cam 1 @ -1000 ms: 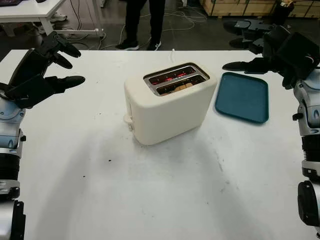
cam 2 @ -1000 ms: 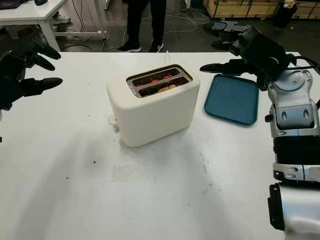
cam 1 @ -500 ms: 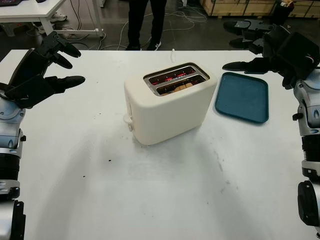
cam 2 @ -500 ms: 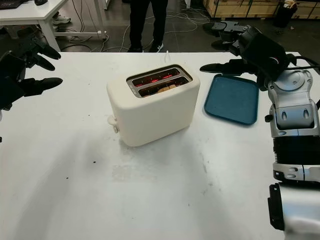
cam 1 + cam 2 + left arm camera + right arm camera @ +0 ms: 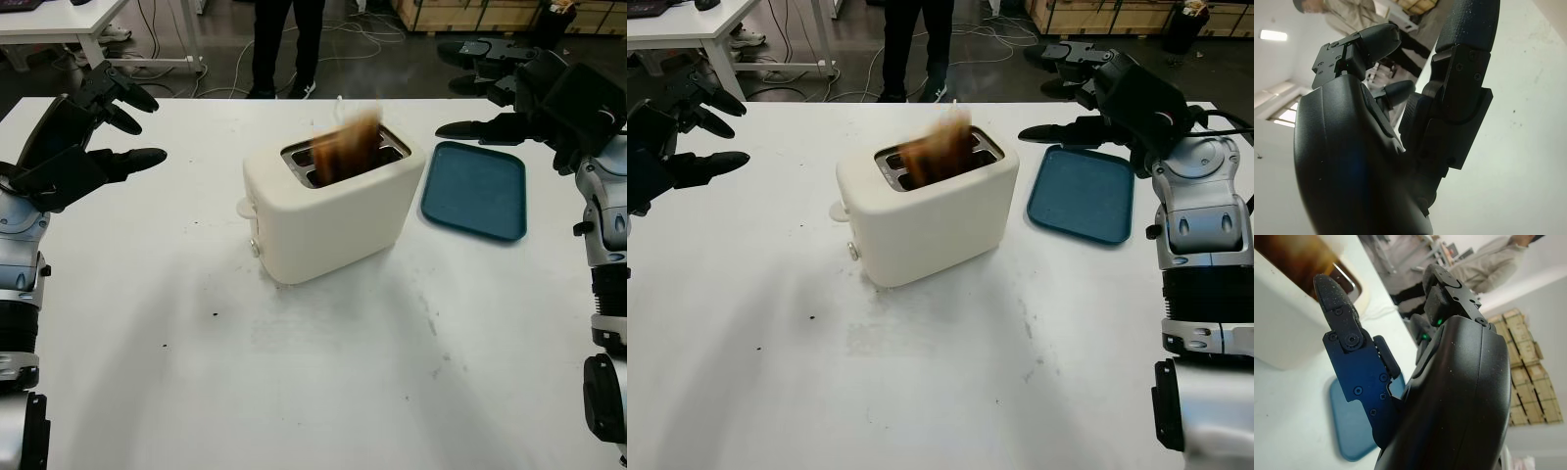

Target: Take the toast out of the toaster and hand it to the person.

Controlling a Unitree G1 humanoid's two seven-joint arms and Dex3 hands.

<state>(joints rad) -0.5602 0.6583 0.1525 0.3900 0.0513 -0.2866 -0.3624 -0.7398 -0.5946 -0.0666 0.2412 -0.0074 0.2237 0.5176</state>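
Observation:
A cream toaster [image 5: 333, 211] stands in the middle of the white table [image 5: 313, 372]. Brown toast [image 5: 345, 149] rises blurred out of its near slot, and its side lever [image 5: 246, 208] is up. My left hand [image 5: 118, 127] hovers open above the table's left side, well away from the toaster. My right hand [image 5: 490, 93] hangs open above the far right, over the back edge of a teal tray [image 5: 476, 191]. A person [image 5: 284, 44] in dark trousers stands beyond the table's far edge.
The teal tray lies flat to the right of the toaster. A white cord [image 5: 339, 106] runs from the toaster to the far edge. Another white table [image 5: 69, 24] stands at the back left, and wooden crates [image 5: 460, 12] at the back right.
The toast has popped up out of the slot, the lever has jumped up, and the red glow inside is gone. Both hands have stayed where they were.

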